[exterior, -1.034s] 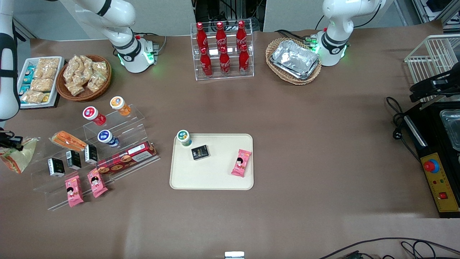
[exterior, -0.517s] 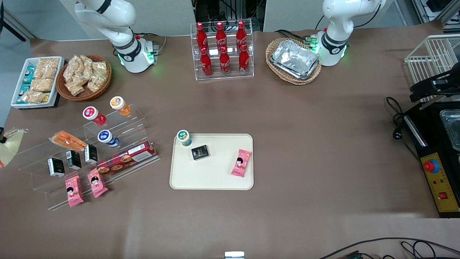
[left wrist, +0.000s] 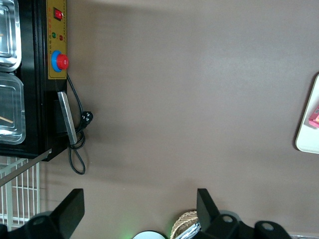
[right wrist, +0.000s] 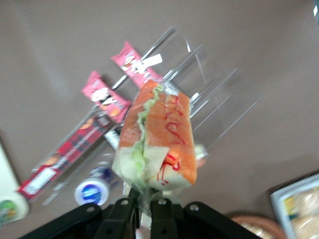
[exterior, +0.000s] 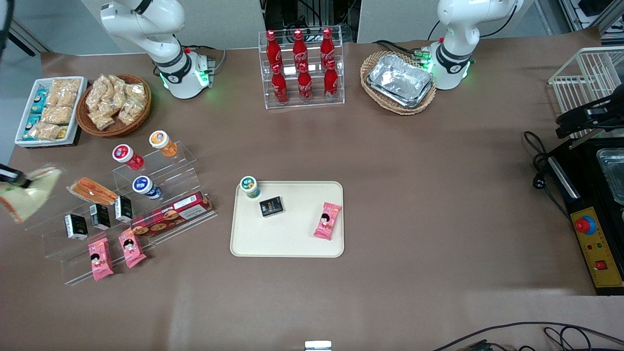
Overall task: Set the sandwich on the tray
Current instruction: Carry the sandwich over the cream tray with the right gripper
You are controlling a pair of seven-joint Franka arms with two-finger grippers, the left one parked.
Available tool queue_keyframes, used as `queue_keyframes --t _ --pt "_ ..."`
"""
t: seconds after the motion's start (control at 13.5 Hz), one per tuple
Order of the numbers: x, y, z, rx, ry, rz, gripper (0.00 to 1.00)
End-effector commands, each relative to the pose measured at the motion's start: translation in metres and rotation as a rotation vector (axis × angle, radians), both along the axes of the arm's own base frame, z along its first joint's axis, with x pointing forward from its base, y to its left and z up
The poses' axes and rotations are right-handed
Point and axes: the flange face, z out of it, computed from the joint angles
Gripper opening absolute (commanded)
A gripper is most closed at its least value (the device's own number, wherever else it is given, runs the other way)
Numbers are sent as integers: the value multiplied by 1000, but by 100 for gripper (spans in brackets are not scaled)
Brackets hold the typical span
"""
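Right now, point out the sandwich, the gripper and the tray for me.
sandwich [right wrist: 157, 142]: right wrist view, on its filling edge.
gripper [right wrist: 144, 205]: right wrist view, between the fingertips shut on the wrapper.
tray [exterior: 292, 234]: front view, on a bare patch of its floor.

six red cola bottles [exterior: 301, 68] in a clear rack, foil trays [exterior: 400, 79] in a wicker basket [exterior: 370, 63] beside it
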Motion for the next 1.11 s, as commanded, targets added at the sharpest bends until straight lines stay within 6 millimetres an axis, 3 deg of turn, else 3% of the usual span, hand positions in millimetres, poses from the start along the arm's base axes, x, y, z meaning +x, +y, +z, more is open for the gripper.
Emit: queue_keyframes --t 0.0,0.3,0.59,0.81,1.03 --pt "13 102 5 7 22 -203 0" --pt "21 232 -13 -16 9 -426 0" --pt "28 358 -63 -30 -73 -545 0" --pt "30 422 -102 1 -150 -655 0" --pt "37 466 -149 32 -220 -738 0"
